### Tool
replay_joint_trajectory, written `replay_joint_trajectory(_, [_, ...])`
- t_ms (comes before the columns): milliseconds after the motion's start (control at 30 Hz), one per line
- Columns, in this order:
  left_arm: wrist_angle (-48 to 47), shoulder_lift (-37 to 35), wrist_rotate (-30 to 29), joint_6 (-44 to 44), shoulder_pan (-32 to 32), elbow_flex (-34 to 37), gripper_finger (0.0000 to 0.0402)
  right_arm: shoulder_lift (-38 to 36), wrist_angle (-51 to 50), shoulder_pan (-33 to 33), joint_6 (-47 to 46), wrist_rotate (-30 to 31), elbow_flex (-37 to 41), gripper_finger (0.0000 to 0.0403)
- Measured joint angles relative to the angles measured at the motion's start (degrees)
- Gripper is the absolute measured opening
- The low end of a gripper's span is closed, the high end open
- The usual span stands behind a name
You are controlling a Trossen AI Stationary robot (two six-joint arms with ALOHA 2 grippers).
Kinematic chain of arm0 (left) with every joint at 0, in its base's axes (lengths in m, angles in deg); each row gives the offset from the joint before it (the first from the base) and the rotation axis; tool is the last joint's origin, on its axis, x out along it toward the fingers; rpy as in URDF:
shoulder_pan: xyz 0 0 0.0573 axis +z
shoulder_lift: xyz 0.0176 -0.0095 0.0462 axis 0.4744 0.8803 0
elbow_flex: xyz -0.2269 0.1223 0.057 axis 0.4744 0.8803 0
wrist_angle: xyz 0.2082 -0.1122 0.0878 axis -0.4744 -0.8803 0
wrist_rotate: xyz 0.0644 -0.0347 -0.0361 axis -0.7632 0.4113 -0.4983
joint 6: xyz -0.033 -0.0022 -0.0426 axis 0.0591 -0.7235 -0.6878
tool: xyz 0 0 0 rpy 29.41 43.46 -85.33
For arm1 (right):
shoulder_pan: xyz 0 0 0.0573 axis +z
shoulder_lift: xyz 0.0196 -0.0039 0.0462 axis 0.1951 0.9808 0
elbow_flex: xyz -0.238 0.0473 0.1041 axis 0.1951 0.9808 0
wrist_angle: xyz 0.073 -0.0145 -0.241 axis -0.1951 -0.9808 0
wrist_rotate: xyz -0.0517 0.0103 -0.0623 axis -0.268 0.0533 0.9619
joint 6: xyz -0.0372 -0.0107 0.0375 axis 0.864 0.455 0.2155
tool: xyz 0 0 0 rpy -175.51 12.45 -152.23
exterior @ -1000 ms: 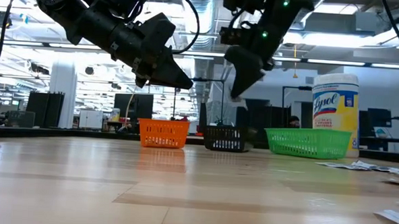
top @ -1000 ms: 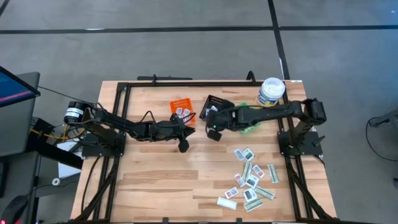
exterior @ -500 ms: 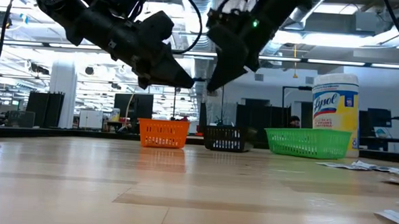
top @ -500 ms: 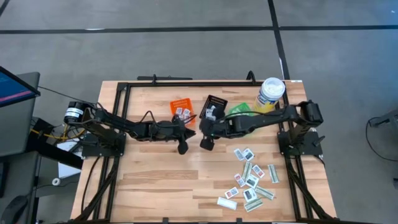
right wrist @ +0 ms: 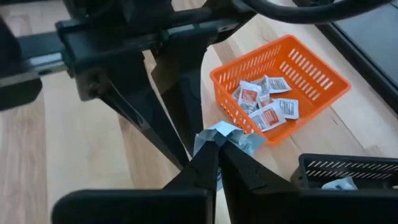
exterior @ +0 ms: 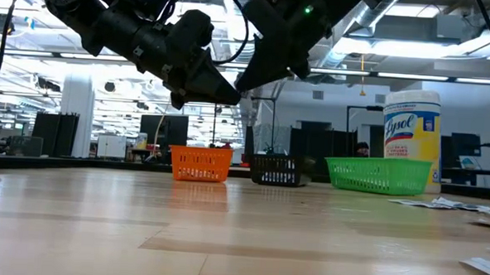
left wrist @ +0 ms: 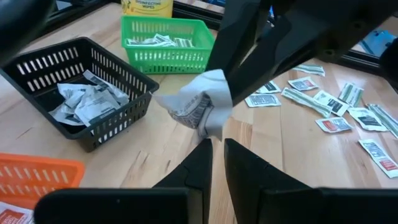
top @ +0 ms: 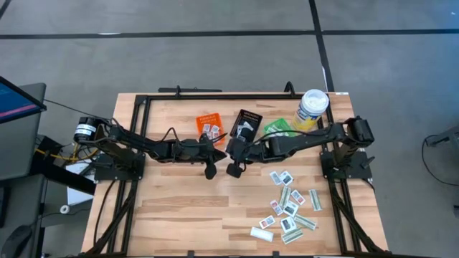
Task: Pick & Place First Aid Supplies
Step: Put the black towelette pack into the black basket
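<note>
Nearest us, loose packets (top: 288, 204) lie scattered on the desk (top: 179, 208), unsorted and awaiting pickup.

Mid-desk, both grippers meet in the air. The right gripper (right wrist: 217, 149) has its fingers clamped on a crumpled white packet (left wrist: 202, 102), holding it out just ahead of the left gripper (left wrist: 217, 146). We judge this a handover, since the left arm sits nearer the orange bin. The left fingers stand slightly apart, close under the packet, not gripping it.

Farther back stand three bins: orange bin (right wrist: 280, 81) with red-print packets, black bin (left wrist: 87, 99) with grey-print ones, green bin (left wrist: 165, 43) with pale strips. We read this as sorting by kind. A wipes canister (top: 313, 106) stands behind them.
</note>
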State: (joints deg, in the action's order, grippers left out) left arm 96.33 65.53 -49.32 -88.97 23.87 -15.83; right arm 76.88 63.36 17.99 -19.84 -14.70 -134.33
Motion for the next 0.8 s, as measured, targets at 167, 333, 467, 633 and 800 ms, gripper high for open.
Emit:
replay_joint_trajectory(167, [0.0, 0.0, 0.0, 0.0, 0.0, 0.0, 0.0043, 0.0, -0.2, 0.0, -1.1, -0.3, 0.0, 0.0007])
replay_joint_trajectory(333, [0.0, 0.0, -0.1, -0.4, 0.0, 0.0, 0.0043, 0.0, -0.8, 0.0, -1.2, 0.5, 0.0, 0.0007])
replay_joint_trajectory(467, [0.0, 0.0, -1.0, -1.4, 0.0, 0.0, 0.0044, 0.0, -2.0, 0.0, -1.3, 0.6, 0.0, 0.0007])
replay_joint_trajectory(633, [-0.5, 0.0, -3.4, -1.5, 0.0, 0.0, 0.0065, 0.0, -2.2, 0.0, -1.3, 0.8, 0.0, 0.0008])
replay_joint_trajectory(800, [-0.6, 0.0, -3.6, -1.5, 0.0, 0.0, 0.0104, 0.0, -2.3, 0.0, -1.3, 0.8, 0.0, 0.0008])
